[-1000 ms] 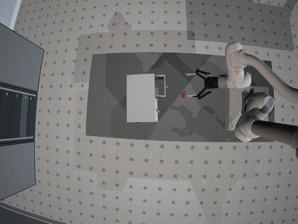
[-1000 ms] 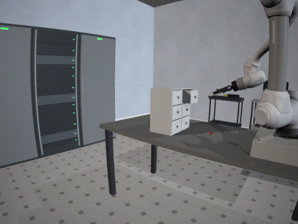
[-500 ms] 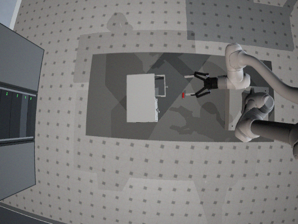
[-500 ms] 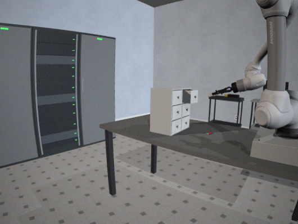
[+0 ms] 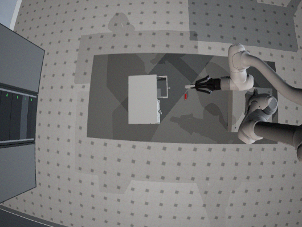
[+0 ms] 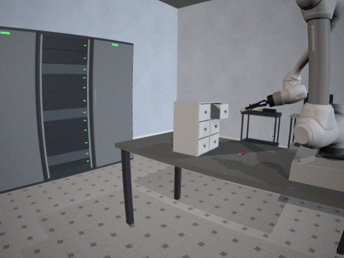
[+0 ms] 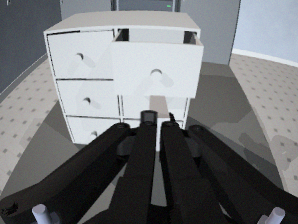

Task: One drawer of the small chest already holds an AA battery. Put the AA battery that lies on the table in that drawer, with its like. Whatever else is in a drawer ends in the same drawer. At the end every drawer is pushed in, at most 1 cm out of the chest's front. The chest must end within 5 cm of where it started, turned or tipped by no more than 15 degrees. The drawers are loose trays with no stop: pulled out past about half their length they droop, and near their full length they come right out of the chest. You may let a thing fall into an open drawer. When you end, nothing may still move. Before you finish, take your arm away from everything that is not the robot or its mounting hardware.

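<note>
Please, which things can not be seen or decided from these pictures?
- Contents of the pulled-out upper drawer of the white chest: shadowed in the top view, hidden behind its front in the wrist view.
- Contents of the five closed drawers: hidden by their fronts.
- Small red battery on the grey table: too small for its ends to be told apart; the black hand, shut and empty, blocks it in the wrist view.

A server room or technical lab, windowless with plain pale grey-blue walls. Tall dark grey server cabinets [image 6: 65, 104] with rows of small green indicator lights fill the wall to the left of a dark work table [image 6: 227, 162]. The floor [image 6: 97, 220] around the table is light tile dotted with small dark squares. A large white industrial robot arm [image 6: 319, 65] stands on a grey pedestal [image 6: 302, 175] at the table's right end. Behind the table, against the far wall, sits a small black equipment stand [image 6: 261, 113].
</note>
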Robot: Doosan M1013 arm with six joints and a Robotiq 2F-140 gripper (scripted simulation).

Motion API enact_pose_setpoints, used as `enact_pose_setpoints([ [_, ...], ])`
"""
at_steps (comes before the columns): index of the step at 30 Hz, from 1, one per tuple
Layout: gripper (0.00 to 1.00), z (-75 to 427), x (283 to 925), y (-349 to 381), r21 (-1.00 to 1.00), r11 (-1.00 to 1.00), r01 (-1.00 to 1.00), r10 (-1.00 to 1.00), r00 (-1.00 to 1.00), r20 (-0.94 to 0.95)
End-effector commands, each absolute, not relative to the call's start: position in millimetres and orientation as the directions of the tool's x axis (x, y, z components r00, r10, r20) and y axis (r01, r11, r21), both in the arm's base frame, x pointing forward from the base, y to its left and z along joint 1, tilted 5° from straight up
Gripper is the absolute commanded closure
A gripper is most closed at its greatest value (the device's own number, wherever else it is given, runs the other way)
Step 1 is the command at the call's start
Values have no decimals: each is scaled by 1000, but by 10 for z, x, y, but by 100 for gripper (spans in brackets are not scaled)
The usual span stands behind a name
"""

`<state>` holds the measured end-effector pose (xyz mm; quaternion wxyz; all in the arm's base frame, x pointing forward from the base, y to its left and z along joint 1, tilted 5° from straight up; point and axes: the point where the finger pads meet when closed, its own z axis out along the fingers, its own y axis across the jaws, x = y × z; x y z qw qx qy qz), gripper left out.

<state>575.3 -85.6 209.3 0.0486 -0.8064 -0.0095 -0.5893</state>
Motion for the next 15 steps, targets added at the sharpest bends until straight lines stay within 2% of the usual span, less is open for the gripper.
enact_pose_setpoints([
  [1,100,2094,5753,-856,-67,-995,73,-42,305,951],
  [15,100,2060,5883,-844,-67,-995,73,-42,305,951],
])
